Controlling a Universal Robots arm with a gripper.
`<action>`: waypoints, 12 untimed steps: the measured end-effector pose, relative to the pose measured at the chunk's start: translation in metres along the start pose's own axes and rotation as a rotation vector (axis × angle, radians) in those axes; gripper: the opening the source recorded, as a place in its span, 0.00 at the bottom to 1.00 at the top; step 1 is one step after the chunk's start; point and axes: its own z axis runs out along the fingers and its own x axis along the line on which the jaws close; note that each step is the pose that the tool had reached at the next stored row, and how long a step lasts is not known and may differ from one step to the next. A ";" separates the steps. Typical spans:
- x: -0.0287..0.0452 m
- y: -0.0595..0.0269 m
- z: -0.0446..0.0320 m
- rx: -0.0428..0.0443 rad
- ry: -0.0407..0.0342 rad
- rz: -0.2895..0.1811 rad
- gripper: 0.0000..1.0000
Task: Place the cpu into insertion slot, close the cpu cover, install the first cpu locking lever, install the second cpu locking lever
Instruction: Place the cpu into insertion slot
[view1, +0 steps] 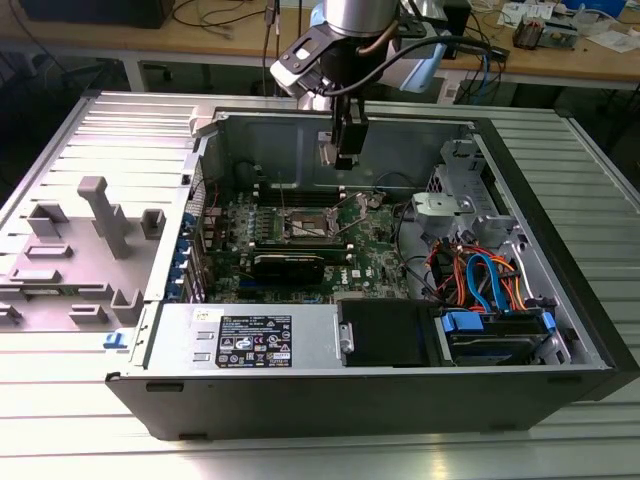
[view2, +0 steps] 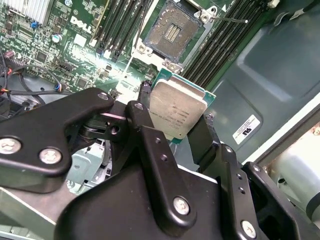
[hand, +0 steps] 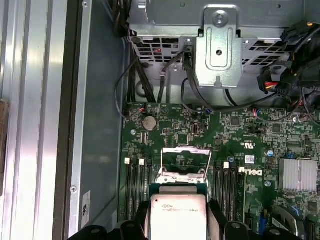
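- An open computer case (view1: 380, 405) lies on its side across the middle of the exterior view, with its green board (view1: 385, 250) exposed inside.
- The gripper (view1: 346, 150) hangs at the upper centre of that view, above the board and not touching it.
- In the second wrist view, its two black fingers (view2: 144, 115) are clamped on opposite edges of the cpu (view2: 176, 112), whose silvery top faces the camera.
- The insertion slot (view2: 174, 31) sits on the board with its pin field uncovered, apart from the chip.
- In the first wrist view, the cpu cover (hand: 181, 176) stands swung up, just beyond the held chip.
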 end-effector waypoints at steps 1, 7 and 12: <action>0.0000 0.0000 0.0000 0.0000 0.0000 0.000 0.55; -0.0001 0.0000 0.0000 0.0001 -0.0008 0.000 0.55; -0.0001 -0.0001 0.0012 -0.0001 -0.0006 0.000 0.55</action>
